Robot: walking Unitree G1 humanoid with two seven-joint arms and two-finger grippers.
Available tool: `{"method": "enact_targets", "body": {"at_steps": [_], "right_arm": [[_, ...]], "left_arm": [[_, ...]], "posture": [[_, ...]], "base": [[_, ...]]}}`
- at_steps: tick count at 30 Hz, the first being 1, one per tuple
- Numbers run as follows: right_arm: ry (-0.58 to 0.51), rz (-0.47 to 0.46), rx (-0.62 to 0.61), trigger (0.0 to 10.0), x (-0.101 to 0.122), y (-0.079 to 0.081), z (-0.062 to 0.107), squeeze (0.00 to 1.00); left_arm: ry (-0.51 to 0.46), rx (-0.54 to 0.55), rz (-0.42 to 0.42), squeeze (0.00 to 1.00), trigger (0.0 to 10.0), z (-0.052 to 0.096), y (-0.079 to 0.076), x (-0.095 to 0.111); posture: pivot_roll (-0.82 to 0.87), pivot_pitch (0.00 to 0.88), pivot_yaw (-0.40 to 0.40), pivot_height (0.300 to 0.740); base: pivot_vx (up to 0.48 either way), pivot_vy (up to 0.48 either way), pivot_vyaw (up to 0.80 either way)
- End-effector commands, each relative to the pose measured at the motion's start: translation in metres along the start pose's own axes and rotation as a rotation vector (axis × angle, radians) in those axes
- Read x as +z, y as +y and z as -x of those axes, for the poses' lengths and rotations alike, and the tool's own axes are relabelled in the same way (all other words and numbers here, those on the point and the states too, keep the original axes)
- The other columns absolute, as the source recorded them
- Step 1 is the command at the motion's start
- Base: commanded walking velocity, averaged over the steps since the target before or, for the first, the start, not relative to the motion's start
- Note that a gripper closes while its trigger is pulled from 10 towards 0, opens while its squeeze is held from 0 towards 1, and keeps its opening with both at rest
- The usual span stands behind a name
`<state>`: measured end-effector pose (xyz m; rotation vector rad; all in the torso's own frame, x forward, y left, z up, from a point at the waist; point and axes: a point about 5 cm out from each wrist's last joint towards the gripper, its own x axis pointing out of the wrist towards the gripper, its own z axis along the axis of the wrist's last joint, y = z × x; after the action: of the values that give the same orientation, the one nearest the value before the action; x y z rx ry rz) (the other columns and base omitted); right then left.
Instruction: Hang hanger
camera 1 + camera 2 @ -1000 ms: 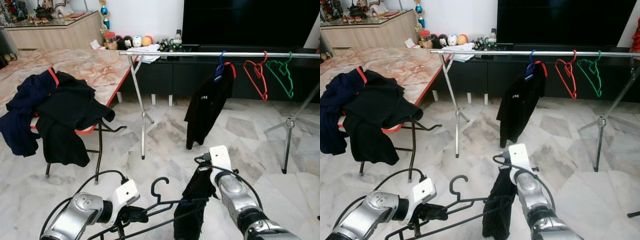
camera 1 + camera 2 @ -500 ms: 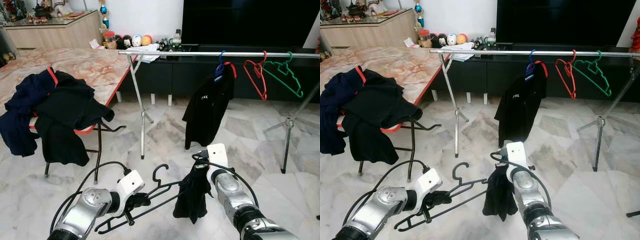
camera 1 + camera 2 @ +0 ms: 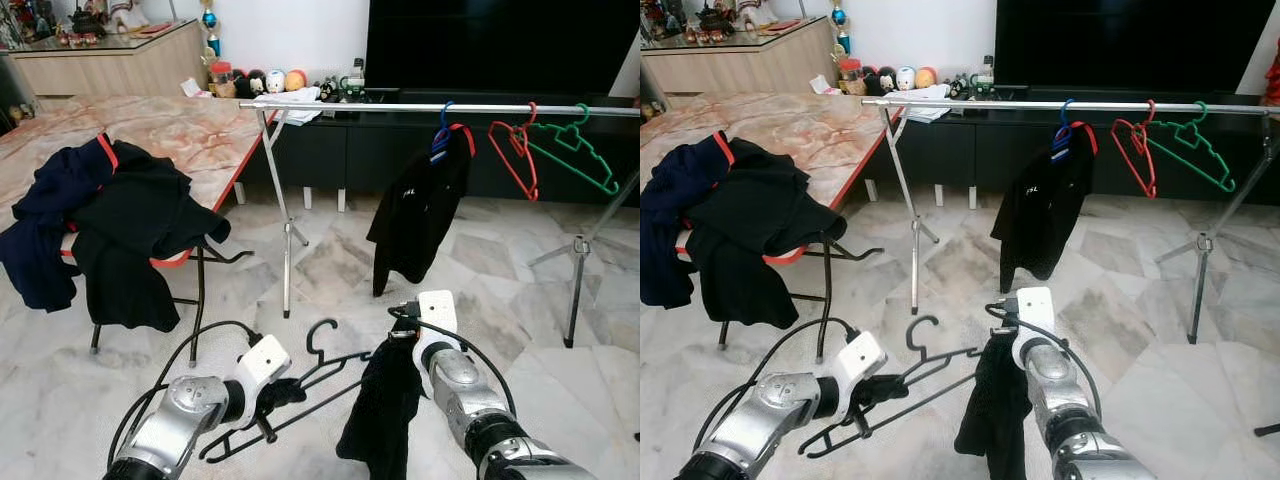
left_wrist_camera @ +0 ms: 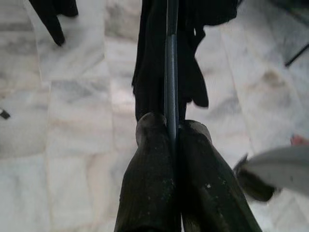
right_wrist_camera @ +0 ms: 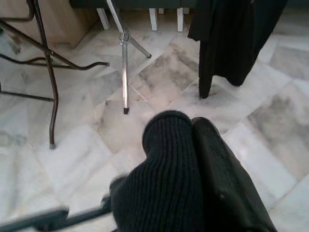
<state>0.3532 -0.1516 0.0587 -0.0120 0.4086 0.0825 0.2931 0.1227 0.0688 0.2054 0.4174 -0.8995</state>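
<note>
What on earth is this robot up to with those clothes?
It is getting laundry onto a hanger. Its left gripper is clamped on a black hanger, held low over the marble floor, while its right gripper holds a black garment draped at the hanger's far end. Ahead stands a metal rail with one black shirt hung on it, plus a bare red hanger and a green hanger. More clothes lie piled on a chair beside the table.

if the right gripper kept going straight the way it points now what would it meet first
Probably the hung black shirt on the rail, going by the right wrist view. The right gripper, shut on a dark garment, aims over bare floor toward it. Depth is unclear; the rack's leg stands just aside.
</note>
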Motion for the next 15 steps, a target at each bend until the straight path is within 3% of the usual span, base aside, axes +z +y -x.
{"method": "enact_targets", "body": {"at_steps": [1,7,13,15], "right_arm": [[-0.004,-0.026,0.004,10.0,0.003,0.002,-0.001,0.0],[0.017,-0.076,-0.058,10.0,-0.003,-0.004,0.001,0.0],[0.025,-0.157,-0.083,10.0,-0.005,-0.009,0.001,0.0],[0.026,-0.144,-0.062,10.0,-0.004,-0.007,0.001,0.0]], "left_arm": [[-0.051,0.034,0.002,0.0,10.0,0.002,0.005,0.009],[-0.1,0.14,-0.001,0.0,10.0,-0.002,0.012,0.016],[-0.078,0.134,0.011,0.0,10.0,-0.002,0.013,0.014],[-0.073,0.136,0.015,0.0,10.0,-0.002,0.013,0.013]], "posture": [[0.05,0.021,0.027,0.74],[0.05,0.022,0.024,0.74],[0.05,0.022,0.023,0.74],[0.05,0.022,0.024,0.74]], "base": [[0.0,0.0,0.0],[0.0,0.0,0.0],[0.0,0.0,0.0],[0.0,0.0,0.0]]}}
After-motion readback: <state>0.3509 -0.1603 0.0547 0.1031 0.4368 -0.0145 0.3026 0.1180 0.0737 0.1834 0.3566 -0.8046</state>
